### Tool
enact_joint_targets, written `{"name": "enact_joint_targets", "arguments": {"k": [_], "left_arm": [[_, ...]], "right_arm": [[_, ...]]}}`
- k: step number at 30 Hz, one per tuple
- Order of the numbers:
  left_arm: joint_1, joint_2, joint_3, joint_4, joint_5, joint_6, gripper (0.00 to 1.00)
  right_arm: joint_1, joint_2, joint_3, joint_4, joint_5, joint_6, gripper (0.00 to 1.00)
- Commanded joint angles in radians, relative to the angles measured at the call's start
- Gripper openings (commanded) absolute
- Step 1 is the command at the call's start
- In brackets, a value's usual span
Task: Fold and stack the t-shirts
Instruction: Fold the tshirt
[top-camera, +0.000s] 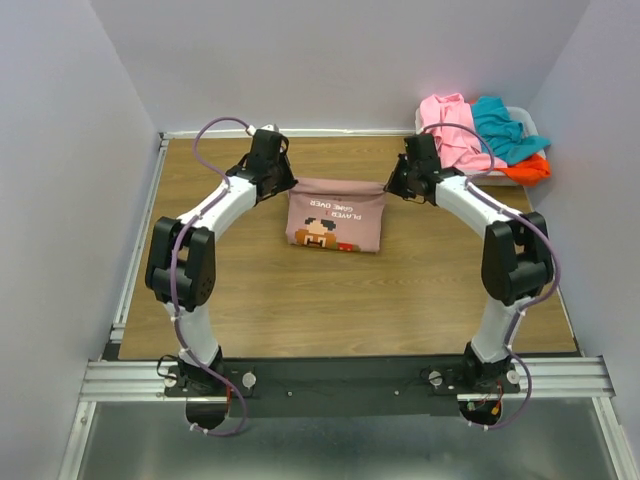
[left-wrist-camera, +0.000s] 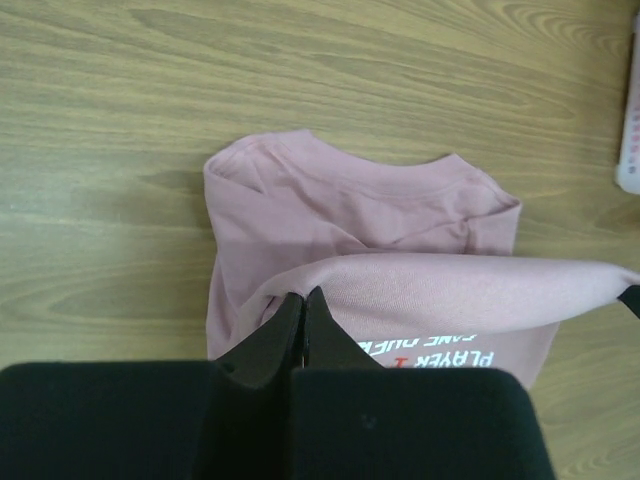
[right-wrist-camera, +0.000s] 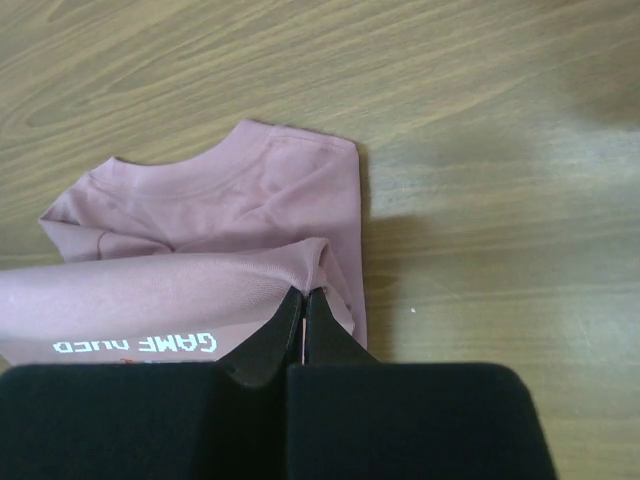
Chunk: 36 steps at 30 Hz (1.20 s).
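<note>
The mauve-pink t-shirt (top-camera: 335, 215) lies partly folded on the table's far middle, its pixel-figure print facing up. My left gripper (top-camera: 291, 185) is shut on its far left corner, pinching a raised fold (left-wrist-camera: 300, 293). My right gripper (top-camera: 385, 186) is shut on its far right corner (right-wrist-camera: 304, 291). The lifted hem (left-wrist-camera: 450, 285) spans between both grippers over the collar part (right-wrist-camera: 230, 180). A bright pink tee (top-camera: 452, 130), a teal tee (top-camera: 503, 128) and an orange-red tee (top-camera: 530, 168) lie heaped at the far right.
A white plastic basket (top-camera: 522, 118) holds the heaped tees in the back right corner; its edge shows in the left wrist view (left-wrist-camera: 630, 130). Grey walls enclose the wooden table (top-camera: 250, 300) on three sides. An aluminium rail (top-camera: 340, 378) runs along the near edge.
</note>
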Motion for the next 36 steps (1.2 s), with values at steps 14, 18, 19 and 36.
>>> {"name": "enact_joint_targets", "arguments": {"k": [14, 18, 19, 36], "left_arm": [[0.057, 0.151, 0.209, -0.064, 0.006, 0.064, 0.98], [0.041, 0.052, 0.059, 0.031, 0.081, 0.052, 0.98], [0.027, 0.022, 0.033, 0.046, 0.092, 0.051, 0.98], [-0.081, 0.084, -0.193, 0.207, 0.226, 0.041, 0.98]], "right_arm": [[-0.052, 0.163, 0.187, 0.008, -0.182, -0.112, 0.96], [-0.046, 0.056, 0.075, 0.025, -0.238, -0.112, 1.0], [-0.042, 0.033, 0.05, 0.032, -0.248, -0.112, 1.0], [0.041, 0.088, -0.145, 0.198, -0.423, -0.055, 1.0]]}}
